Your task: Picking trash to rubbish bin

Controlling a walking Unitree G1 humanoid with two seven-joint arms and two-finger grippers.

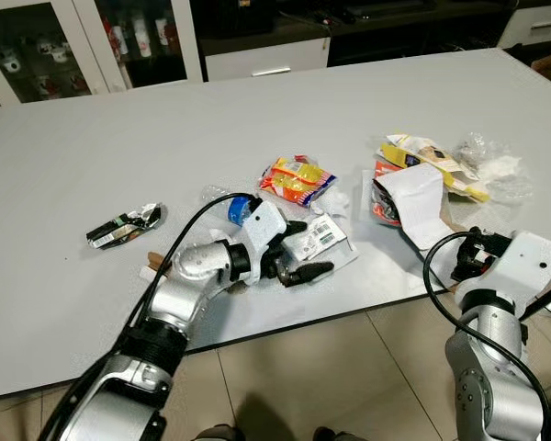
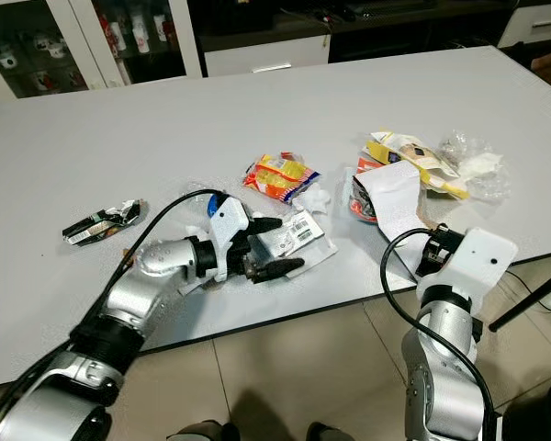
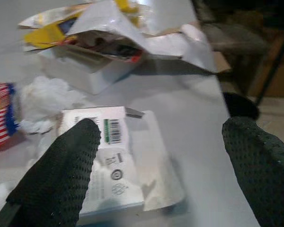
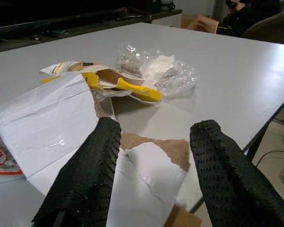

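Reaching: left hand (image 1: 298, 262) low over white labelled packet (image 1: 317, 241) near front edge of tabletop (image 1: 257, 119), fingers (image 3: 61, 175) spread wide, one over the packet's barcode end, other off to its side, nothing clamped yet.
Waiting: right hand (image 4: 154, 175) at right front edge of tabletop, fingers apart, empty, aimed at torn white paper (image 4: 47, 118) and brown scrap under it.
Trash left, middle: red-yellow snack wrapper (image 1: 297, 177) just behind the packet, crumpled white tissue (image 3: 45, 101) beside it, blue cap or bottle part (image 1: 239, 208) close behind left wrist, hard to tell which.
Trash left, left side: dark foil wrapper (image 1: 124, 226) lying alone, well apart from the rest.
Trash left, right side: yellow-white torn packaging (image 1: 432, 161), clear crinkled plastic bag (image 1: 491, 165), red-printed bag or wrapper (image 1: 383, 197) partly under the white paper.
Bin: none to point at.
Progress: early, judged from the spread; every piece on tabletop, none lifted, first grasp only being lined up.
Remaining: close on packet, carry to bin, repeat for all other pieces.
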